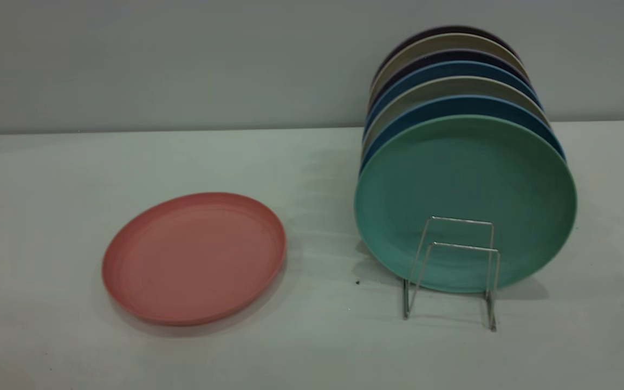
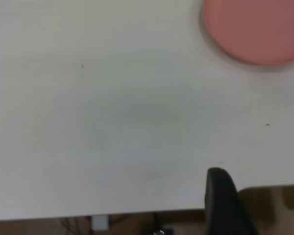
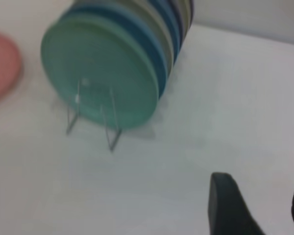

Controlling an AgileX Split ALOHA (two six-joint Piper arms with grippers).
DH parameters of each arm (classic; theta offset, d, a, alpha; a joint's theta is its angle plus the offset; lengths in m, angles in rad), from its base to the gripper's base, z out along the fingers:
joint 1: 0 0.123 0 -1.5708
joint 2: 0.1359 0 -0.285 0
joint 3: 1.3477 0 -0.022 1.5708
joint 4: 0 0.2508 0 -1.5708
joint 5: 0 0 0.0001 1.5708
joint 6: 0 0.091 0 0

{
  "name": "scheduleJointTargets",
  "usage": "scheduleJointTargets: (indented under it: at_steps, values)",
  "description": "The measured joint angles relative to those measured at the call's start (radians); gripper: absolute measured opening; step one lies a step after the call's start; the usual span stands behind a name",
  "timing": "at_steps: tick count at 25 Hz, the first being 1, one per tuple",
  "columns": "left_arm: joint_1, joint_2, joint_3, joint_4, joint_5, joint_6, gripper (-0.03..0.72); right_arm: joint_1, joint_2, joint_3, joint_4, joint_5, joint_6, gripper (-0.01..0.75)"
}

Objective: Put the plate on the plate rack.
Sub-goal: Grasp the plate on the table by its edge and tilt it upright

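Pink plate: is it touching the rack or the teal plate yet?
Apart. The exterior view shows the plate lying flat on the table, bare tabletop separating it from the plate rack and the teal plate.

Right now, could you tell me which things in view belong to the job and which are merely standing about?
Part of the job:
- the plate, salmon-pink, lying flat on the table
- the plate rack, silver wire, its front loops free

Merely there:
- the teal-green plate, upright in the rack
- the blue, beige and dark plates standing behind it
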Motion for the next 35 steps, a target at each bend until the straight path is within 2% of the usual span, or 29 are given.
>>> scheduleJointTargets:
  at_steps: [3,7,12,15,17,20,23,26,29,32,35]
  values:
    - [-0.027,0.124,-0.022,-0.006,-0.079,-0.072,0.386,0.000,0.147,0.000,0.000,-0.092,0.074,0.335]
    - [-0.051,0.293,-0.063,-0.008,-0.202,-0.072,0.384,0.000,0.382,0.000,0.017,-0.223,0.104,0.335]
    - [-0.051,0.584,-0.120,-0.011,-0.353,-0.039,0.382,0.000,0.626,0.000,0.046,-0.476,0.106,0.335]
    - [-0.028,0.769,-0.174,-0.022,-0.417,-0.021,0.382,-0.020,0.776,-0.017,0.061,-0.599,0.103,0.335]
    - [0.010,0.887,-0.220,-0.063,-0.443,0.018,0.382,-0.054,0.892,-0.050,0.095,-0.635,0.083,0.335]
    - [0.099,1.014,-0.276,-0.208,-0.462,0.166,0.381,-0.118,1.034,-0.113,0.162,-0.643,0.022,0.335]
    - [0.229,1.099,-0.308,-0.518,-0.463,0.405,0.381,-0.181,1.129,-0.172,0.328,-0.634,-0.080,0.334]
    - [0.358,1.174,-0.314,-0.886,-0.429,0.724,0.381,-0.259,1.192,-0.215,0.586,-0.599,-0.296,0.314]
    - [0.423,1.268,-0.316,-1.179,-0.386,0.964,0.381,-0.351,1.241,-0.228,0.914,-0.530,-0.593,0.276]
    - [0.432,1.384,-0.322,-1.279,-0.375,1.081,0.381,-0.441,1.284,-0.228,1.179,-0.435,-0.839,0.249]
    - [0.432,1.518,-0.322,-1.282,-0.374,1.117,0.381,-0.505,1.324,-0.228,1.280,-0.393,-0.936,0.247]
